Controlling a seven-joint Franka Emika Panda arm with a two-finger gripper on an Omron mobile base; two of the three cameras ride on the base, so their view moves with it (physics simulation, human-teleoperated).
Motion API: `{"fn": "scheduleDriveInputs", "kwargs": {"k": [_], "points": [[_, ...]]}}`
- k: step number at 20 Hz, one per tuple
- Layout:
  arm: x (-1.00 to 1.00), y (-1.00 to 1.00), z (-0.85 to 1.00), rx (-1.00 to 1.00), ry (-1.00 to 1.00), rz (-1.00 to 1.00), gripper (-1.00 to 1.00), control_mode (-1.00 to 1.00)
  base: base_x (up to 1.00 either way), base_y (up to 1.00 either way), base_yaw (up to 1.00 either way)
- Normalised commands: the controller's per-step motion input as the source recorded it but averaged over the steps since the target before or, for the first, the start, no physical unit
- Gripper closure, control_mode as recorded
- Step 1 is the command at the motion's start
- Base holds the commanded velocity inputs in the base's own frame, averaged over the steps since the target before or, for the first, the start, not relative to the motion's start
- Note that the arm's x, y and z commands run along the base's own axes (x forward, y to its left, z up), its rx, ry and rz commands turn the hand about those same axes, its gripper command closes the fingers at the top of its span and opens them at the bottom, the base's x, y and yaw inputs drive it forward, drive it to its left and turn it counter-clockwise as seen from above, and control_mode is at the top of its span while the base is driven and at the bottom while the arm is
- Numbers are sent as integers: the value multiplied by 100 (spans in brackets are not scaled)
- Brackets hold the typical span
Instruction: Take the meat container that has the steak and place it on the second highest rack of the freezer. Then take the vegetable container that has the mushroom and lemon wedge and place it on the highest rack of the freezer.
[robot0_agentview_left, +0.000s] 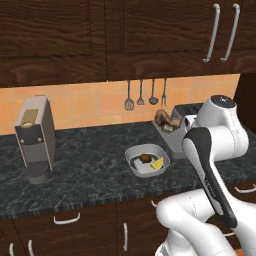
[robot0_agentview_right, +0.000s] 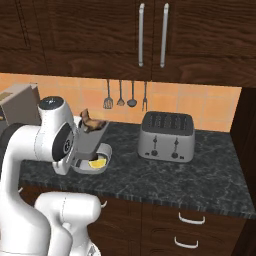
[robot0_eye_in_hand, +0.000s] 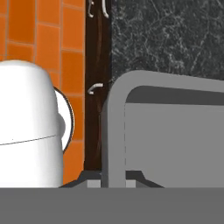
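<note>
My pincer pinches the rim of the grey meat container, lifted above the dark worktop.

In the hand view my pincer (robot0_eye_in_hand: 113, 180) is pressed together on the thin rounded rim of the meat container (robot0_eye_in_hand: 175, 140), a smooth matte grey tray. The left base view shows that tray (robot0_agentview_left: 171, 135) with the brownish steak (robot0_agentview_left: 165, 119) in it, just right of the vegetable container (robot0_agentview_left: 131, 159). That landmark is a rounded grey tray on the black marbled worktop (robot0_agentview_left: 90, 170), holding the dark mushroom (robot0_agentview_left: 145, 158) and yellow lemon wedge (robot0_agentview_left: 158, 164). Left of it stands a boxy beige coffee machine (robot0_agentview_left: 35, 137); right of it, a ribbed metal toaster (robot0_agentview_right: 166, 136). No writing is readable.
</note>
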Motion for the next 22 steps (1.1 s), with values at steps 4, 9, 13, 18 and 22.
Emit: {"fn": "scheduleDriveInputs", "kwargs": {"k": [4, 9, 13, 18, 22], "points": [[0, -1, 20, 4, 0, 0, 100, -100, 0, 0, 0], [0, -27, 3, 3, 0, -11, 100, -100, 0, 0, 0], [0, -16, 0, -3, 0, 0, 100, -100, 0, 0, 0], [0, 0, 0, -15, 0, 0, 100, -100, 0, 0, 0], [0, 0, 0, -8, 0, 0, 100, -100, 0, 0, 0]]}}
